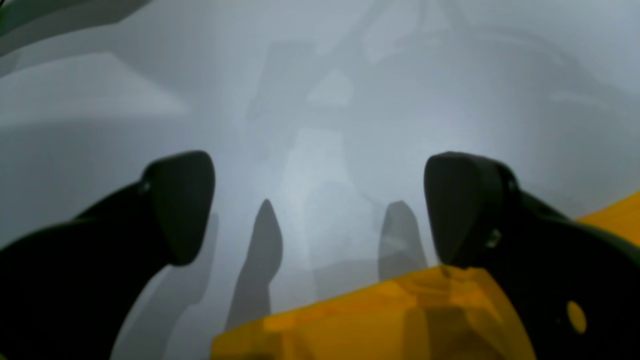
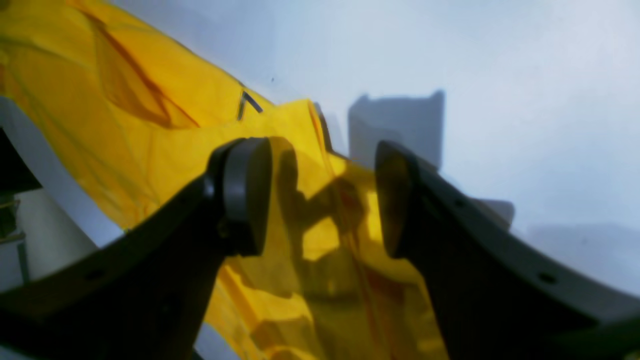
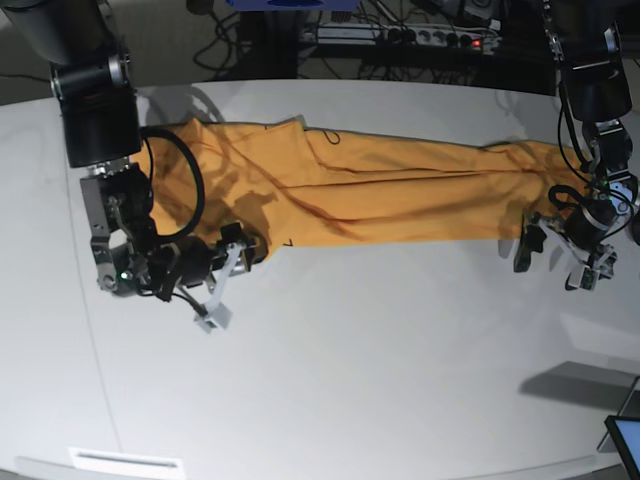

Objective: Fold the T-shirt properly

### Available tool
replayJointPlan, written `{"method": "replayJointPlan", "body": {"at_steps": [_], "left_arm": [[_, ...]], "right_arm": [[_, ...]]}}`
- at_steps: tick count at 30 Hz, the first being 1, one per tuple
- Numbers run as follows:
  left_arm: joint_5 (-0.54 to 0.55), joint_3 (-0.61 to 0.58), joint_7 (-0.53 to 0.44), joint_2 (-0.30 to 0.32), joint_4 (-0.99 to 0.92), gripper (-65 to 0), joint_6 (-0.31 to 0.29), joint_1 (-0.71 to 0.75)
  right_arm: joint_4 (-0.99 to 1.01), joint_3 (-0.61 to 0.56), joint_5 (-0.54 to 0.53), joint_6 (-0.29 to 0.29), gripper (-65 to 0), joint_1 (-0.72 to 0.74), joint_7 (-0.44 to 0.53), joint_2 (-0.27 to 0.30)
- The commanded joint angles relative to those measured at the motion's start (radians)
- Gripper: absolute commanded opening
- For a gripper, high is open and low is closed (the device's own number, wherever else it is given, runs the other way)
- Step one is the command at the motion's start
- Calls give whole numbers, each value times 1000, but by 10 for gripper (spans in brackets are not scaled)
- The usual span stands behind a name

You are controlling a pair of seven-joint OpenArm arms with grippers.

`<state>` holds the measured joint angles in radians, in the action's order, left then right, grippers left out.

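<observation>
The T-shirt (image 3: 380, 190) lies stretched in a long band across the white table (image 3: 380, 370), the left gripper (image 3: 556, 258) and right gripper (image 3: 228, 280) both spread apart, holding nothing.

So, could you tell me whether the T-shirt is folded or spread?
Partly folded: the T-shirt lies as a long narrow band across the table, sleeves not showing.

T-shirt (image 3: 400, 190), orange-yellow, plain.
Folded to a long wrinkled band, flat across the far tabletop.
</observation>
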<state>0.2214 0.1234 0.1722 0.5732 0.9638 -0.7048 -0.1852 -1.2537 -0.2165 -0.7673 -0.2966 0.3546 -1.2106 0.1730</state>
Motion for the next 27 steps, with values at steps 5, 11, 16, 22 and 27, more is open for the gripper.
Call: {"method": "replayJointPlan", "body": {"at_steps": [5, 11, 16, 22, 27], "left_arm": [[16, 6, -26, 24, 14, 0, 7, -21], [16, 6, -26, 24, 14, 0, 7, -21], [16, 6, -36, 26, 14, 0, 7, -18], [16, 6, -115, 28, -35, 0, 7, -4], [16, 6, -158, 28, -87, 0, 7, -3]], "right_arm": [[-17, 2, -22, -5, -328, 27, 10, 3], [-17, 2, -24, -5, -329, 27, 1, -17], [-17, 1, -21, -6, -331, 25, -1, -43], [-17, 1, -22, -6, -370, 25, -1, -45], [22, 1, -24, -6, -541, 33, -21, -45]]}}
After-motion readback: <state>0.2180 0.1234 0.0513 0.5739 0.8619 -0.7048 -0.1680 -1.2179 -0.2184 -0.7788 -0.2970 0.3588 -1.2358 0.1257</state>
